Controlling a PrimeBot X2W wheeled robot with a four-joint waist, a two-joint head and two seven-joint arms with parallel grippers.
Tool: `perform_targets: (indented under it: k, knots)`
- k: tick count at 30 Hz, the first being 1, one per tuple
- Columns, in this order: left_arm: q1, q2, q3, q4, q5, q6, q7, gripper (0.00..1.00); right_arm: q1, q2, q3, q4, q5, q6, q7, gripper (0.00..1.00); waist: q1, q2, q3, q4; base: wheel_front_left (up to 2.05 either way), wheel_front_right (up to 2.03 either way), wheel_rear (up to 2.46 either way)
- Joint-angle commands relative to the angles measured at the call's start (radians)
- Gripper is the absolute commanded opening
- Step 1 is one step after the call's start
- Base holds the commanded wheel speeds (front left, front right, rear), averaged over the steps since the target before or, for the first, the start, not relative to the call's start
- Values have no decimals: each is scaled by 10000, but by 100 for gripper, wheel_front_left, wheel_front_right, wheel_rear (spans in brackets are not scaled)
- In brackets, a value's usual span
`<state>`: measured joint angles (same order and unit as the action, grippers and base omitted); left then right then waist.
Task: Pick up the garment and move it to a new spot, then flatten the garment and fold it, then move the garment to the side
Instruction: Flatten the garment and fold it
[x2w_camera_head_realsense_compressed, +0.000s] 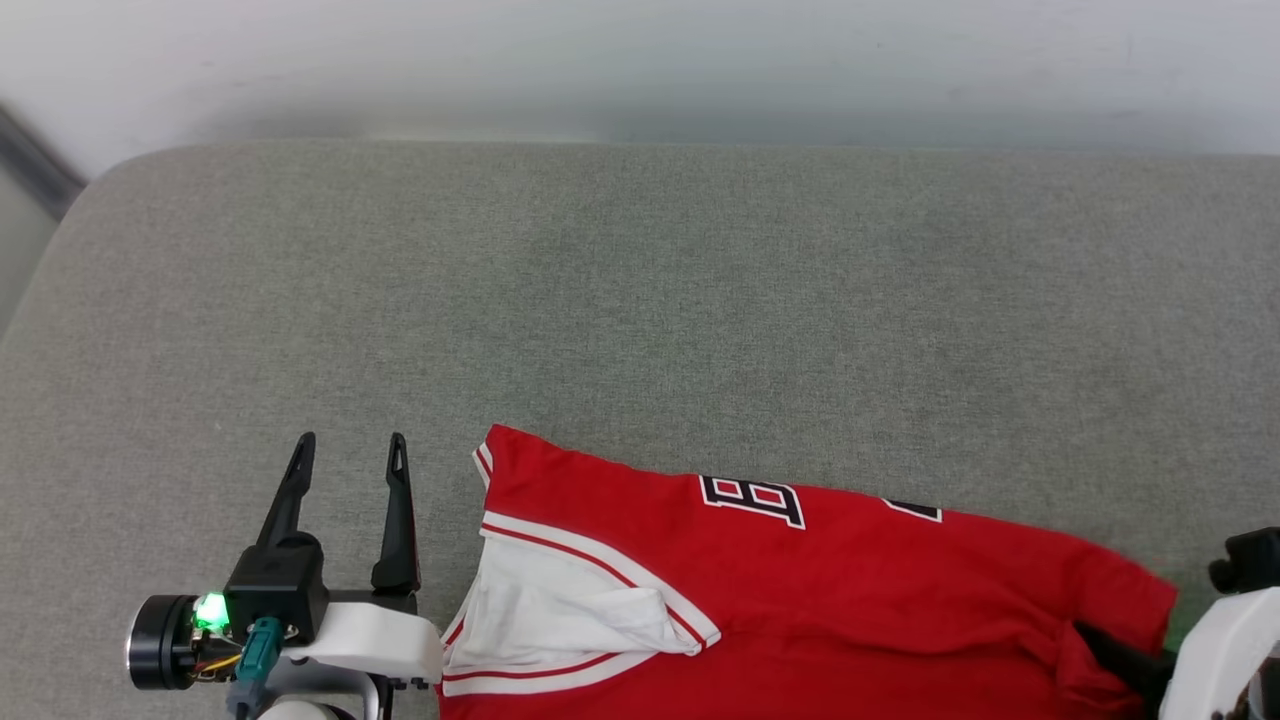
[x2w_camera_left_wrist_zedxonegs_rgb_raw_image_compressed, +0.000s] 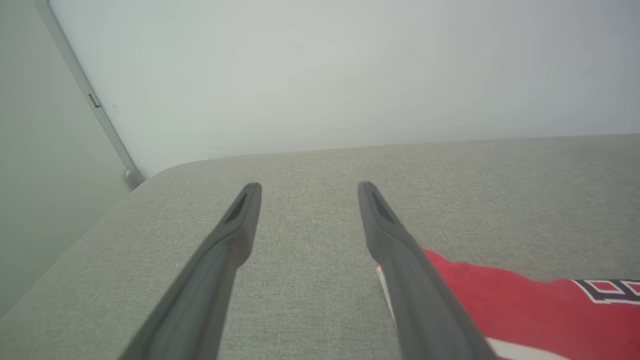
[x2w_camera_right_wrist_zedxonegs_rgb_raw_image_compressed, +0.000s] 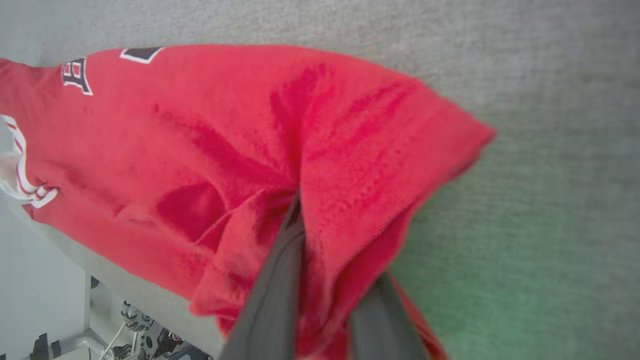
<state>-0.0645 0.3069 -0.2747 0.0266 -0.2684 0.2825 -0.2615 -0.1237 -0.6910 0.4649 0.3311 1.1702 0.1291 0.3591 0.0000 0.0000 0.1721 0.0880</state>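
One red garment (x2w_camera_head_realsense_compressed: 850, 600). One grey cushion (x2w_camera_head_realsense_compressed: 640, 300). One pale wall (x2w_camera_head_realsense_compressed: 640, 60). Two grippers: one left gripper (x2w_camera_head_realsense_compressed: 351, 440), one right gripper (x2w_camera_right_wrist_zedxonegs_rgb_raw_image_compressed: 336, 245). Two dark fingers (x2w_camera_left_wrist_zedxonegs_rgb_raw_image_compressed: 220, 260) on each, four altogether. One white sleeve (x2w_camera_head_realsense_compressed: 560, 610). One green light (x2w_camera_head_realsense_compressed: 210, 610).

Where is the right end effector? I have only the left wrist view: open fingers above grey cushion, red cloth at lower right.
Observer: At the right end of the garment; the right end effector has red cloth bunched between its fingers.
Operator: Clamped?
Observer: Can't tell; the fingers are not fully together.
Operator: How does the shirt lie?
Observer: Sideways, white sleeve toward the left end effector, which stands apart from it.
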Motion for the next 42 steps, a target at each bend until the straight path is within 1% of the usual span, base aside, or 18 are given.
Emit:
perform_targets:
  k: [1,4,9,14,17,20,22,29,31,34,37,38,42]
  knots:
    - [162,-187,196,-5,276,-121,-50,100,123,274,391,155,8,23,153,0,0,0,-58,-7,0,0,0]
    - [300,-485,421,-15,709,-354,-50,100,-22,18,222,206,111,9,31,0,0,0,-177,-44,0,0,0]
    - [589,-900,738,-151,1277,-569,-48,100,-202,-568,-255,315,310,6,-151,0,0,0,-451,-155,0,0,0]
    - [918,-1183,1073,-228,1609,-760,-47,100,-69,-1278,-609,678,262,9,-214,0,0,0,-740,-231,0,0,0]
    - [1080,-1262,1208,-235,1757,-901,-47,100,77,-1621,-757,888,245,11,-54,0,0,0,-912,-251,0,0,0]
    - [1259,-1351,1318,-273,1884,-1044,-40,100,263,-1825,-713,628,356,14,407,0,0,0,-1052,-263,0,0,0]
    - [1324,-1397,1415,-276,1955,-1113,-40,100,294,-1842,-684,122,400,14,596,0,0,0,-1138,-268,0,0,0]
    - [1576,-1559,1590,-284,2122,-1307,-40,100,404,-1548,-463,-2264,460,14,1389,0,0,0,-1305,-245,0,0,0]
    - [1604,-1629,1631,-288,2142,-1368,-40,100,245,-1344,-375,-2827,322,14,1659,0,0,0,-1311,-211,0,0,0]
    - [1603,-1729,1649,-294,2209,-1423,-40,100,-149,-866,-141,-3504,-91,15,2052,0,0,0,-1278,-164,0,0,0]
    - [1547,-1790,1652,-275,2262,-1503,-40,100,-657,-203,215,-3824,-625,15,2447,0,0,0,-1196,-122,0,0,0]
    - [1547,-1790,1652,-275,2262,-1503,-40,100,-657,-203,215,-3824,-625,15,2447,0,0,0,-1196,-122,0,0,0]
    - [1328,-1870,1672,-254,2299,-1617,-38,100,-1600,693,879,-3762,-1444,15,2916,0,0,0,-996,-26,0,0,0]
